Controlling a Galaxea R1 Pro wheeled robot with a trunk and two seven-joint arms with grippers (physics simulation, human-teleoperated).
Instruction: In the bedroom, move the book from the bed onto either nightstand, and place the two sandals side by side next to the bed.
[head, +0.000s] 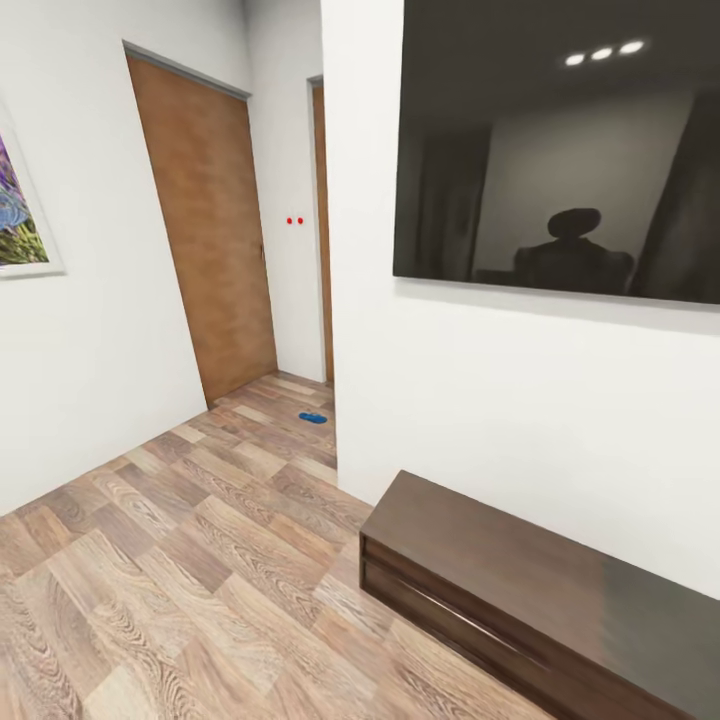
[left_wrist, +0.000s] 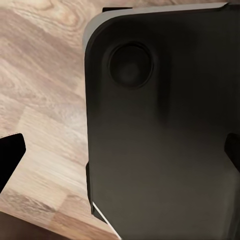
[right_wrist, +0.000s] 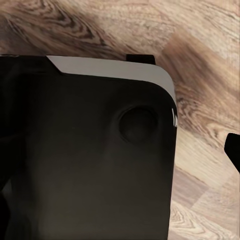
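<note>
Glossy dark wood bench (head: 560, 590), grained plank floor (head: 180, 560)

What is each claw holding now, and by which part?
Nothing, as far as visible: both wrist views show the robot's dark base and wood floor between the fingertips.

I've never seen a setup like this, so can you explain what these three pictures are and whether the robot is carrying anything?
They are simulator renders from a wheeled two-armed robot. The big picture comes from its head camera: a wood floor, a wooden door, a dark screen above a low brown bench, and one small blue sandal lying by the far doorway. The other two come from cameras on each wrist, looking down at the robot's dark base and the floor. Nothing held is visible; the jaws' state is unclear.
</note>
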